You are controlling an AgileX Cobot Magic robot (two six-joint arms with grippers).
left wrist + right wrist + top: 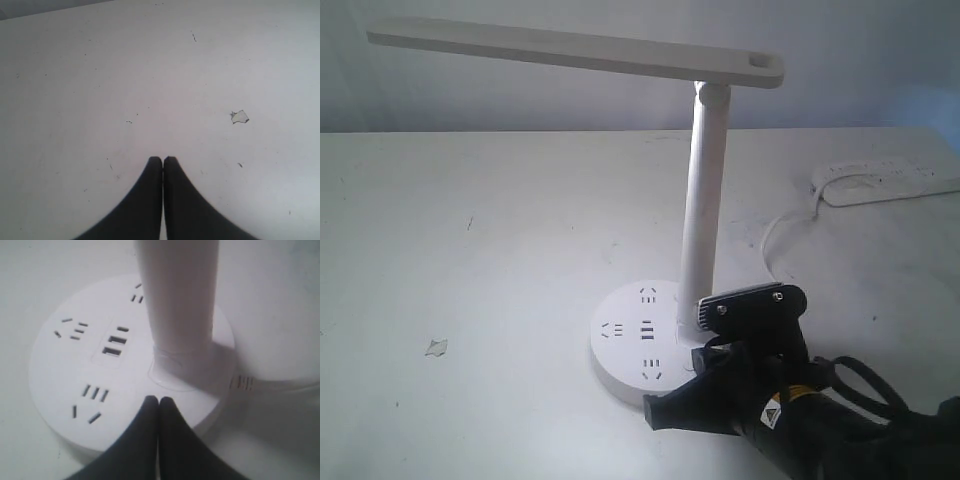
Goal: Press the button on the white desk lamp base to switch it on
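The white desk lamp base [618,352] is a round disc with dark socket slots, and its slim pole [703,200] rises to a long flat head [570,48]. My right gripper [694,362] is shut with nothing in it, reaching in from the lower right. In the right wrist view its tips [158,399] rest on the base [55,370] near the rim, just in front of the pole's foot [177,355]. The button does not show in any view. My left gripper [163,159] is shut and empty over bare table, far from the lamp.
A long white power strip [885,180] lies at the back right, with a white cable [772,240] curving toward the lamp. A small torn scrap [436,347] lies on the white table at the left, also near the left gripper [240,117].
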